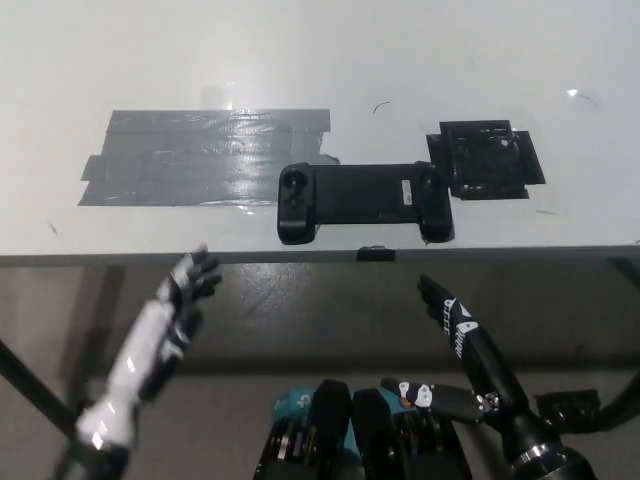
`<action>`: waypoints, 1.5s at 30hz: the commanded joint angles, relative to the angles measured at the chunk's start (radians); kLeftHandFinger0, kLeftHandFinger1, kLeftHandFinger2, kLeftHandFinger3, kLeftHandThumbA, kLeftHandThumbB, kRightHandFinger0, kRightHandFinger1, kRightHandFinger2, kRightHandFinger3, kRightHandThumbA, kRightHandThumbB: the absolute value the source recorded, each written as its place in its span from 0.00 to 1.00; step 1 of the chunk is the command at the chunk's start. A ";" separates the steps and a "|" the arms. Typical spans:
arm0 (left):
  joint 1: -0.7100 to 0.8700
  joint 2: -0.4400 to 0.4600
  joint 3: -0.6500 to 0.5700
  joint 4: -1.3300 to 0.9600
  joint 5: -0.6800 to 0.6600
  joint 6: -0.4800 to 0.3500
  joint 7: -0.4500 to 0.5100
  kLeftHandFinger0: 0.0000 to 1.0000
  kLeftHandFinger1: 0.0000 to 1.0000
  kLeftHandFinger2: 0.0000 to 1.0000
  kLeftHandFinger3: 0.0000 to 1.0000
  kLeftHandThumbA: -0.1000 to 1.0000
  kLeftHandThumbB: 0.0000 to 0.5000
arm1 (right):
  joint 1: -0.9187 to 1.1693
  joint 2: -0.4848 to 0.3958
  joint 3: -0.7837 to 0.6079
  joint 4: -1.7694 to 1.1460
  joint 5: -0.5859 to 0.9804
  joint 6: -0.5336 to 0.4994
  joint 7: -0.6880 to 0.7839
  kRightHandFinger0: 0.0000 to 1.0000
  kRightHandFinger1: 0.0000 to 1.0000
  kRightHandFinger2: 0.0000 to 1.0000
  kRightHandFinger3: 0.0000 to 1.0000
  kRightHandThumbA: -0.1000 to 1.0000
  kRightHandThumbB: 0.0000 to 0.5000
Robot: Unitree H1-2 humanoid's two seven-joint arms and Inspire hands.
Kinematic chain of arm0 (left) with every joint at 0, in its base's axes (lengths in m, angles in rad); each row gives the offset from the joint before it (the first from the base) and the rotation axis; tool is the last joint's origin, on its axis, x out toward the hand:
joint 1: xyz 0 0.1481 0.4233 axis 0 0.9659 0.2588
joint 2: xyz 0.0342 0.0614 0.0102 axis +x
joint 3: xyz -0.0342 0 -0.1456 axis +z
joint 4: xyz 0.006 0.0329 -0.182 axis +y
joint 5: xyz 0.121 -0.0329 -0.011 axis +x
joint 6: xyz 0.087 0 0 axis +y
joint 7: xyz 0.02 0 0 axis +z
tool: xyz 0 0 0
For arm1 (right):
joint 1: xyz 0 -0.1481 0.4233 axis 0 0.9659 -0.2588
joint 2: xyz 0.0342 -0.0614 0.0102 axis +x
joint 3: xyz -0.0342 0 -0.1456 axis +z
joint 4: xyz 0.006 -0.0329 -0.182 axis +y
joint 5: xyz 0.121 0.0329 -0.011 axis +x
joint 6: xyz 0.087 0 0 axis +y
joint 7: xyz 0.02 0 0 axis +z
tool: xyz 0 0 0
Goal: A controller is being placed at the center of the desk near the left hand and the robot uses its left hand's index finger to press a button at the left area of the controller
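A black controller point(360, 201) lies flat near the front edge of the white desk point(320, 60), around the middle, with its long side across the picture. Its left grip carries a round stick and buttons point(293, 185). My white left hand point(180, 300) hovers below and left of the desk's front edge, fingers close together, holding nothing; it is clear of the controller. My black right hand point(447, 312) rests lower right, in front of the desk edge, fingers extended and empty.
A large patch of grey tape point(200, 155) covers the desk left of the controller. A smaller black taped patch point(487, 160) lies to its right. A small black clip point(375, 254) sits on the desk's front edge.
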 commanded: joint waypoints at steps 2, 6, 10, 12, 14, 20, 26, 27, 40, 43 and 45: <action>-0.183 0.085 0.052 -0.040 -0.485 0.414 -0.279 0.09 0.16 0.21 1.00 1.00 0.62 | -0.017 0.001 0.001 -0.030 -0.005 -0.049 0.011 1.00 1.00 1.00 1.00 0.95 0.59; -0.311 0.119 0.094 0.058 -0.674 0.644 -0.412 0.20 0.21 0.36 1.00 1.00 0.76 | -0.015 0.001 0.002 -0.031 -0.003 -0.051 0.014 1.00 1.00 1.00 1.00 0.95 0.59; -0.458 0.174 0.038 0.248 -0.762 0.694 -0.530 0.02 0.10 0.30 1.00 1.00 0.77 | -0.020 0.003 0.004 -0.027 -0.001 -0.052 0.015 1.00 1.00 1.00 1.00 0.94 0.57; -0.509 0.186 0.001 0.314 -0.765 0.694 -0.565 0.00 0.06 0.27 1.00 1.00 0.80 | -0.025 0.003 0.002 -0.026 -0.001 -0.052 0.015 1.00 1.00 1.00 1.00 0.94 0.59; -0.546 0.197 -0.044 0.362 -0.774 0.694 -0.559 0.00 0.00 0.24 1.00 1.00 0.84 | -0.026 0.003 0.001 -0.023 0.001 -0.056 0.014 1.00 1.00 1.00 1.00 0.94 0.60; -0.641 0.198 -0.131 0.498 -0.726 0.694 -0.639 0.00 0.00 0.21 1.00 1.00 0.82 | -0.027 -0.003 0.003 -0.030 0.000 -0.054 0.020 1.00 1.00 1.00 1.00 0.94 0.57; -0.688 0.187 -0.180 0.587 -0.694 0.694 -0.731 0.00 0.00 0.17 1.00 1.00 0.78 | -0.031 -0.004 0.002 -0.032 -0.007 -0.050 0.017 1.00 1.00 1.00 1.00 0.95 0.59; -0.688 0.189 -0.195 0.586 -0.694 0.694 -0.724 0.00 0.00 0.16 1.00 1.00 0.79 | -0.030 -0.004 0.003 -0.033 -0.007 -0.049 0.018 1.00 1.00 1.00 1.00 0.94 0.57; -0.671 0.199 -0.273 0.588 -0.710 0.694 -0.713 0.00 0.00 0.08 1.00 1.00 0.83 | -0.029 -0.002 0.003 -0.037 -0.006 -0.037 0.023 1.00 1.00 1.00 1.00 0.93 0.58; -0.660 0.201 -0.271 0.578 -0.728 0.694 -0.657 0.00 0.00 0.00 1.00 1.00 0.86 | -0.030 -0.002 0.003 -0.035 -0.007 -0.039 0.023 1.00 1.00 1.00 1.00 0.93 0.58; -0.653 0.194 -0.254 0.579 -0.753 0.694 -0.615 0.00 0.00 0.03 1.00 1.00 0.88 | -0.033 -0.002 0.002 -0.033 -0.006 -0.042 0.025 1.00 1.00 1.00 1.00 0.93 0.57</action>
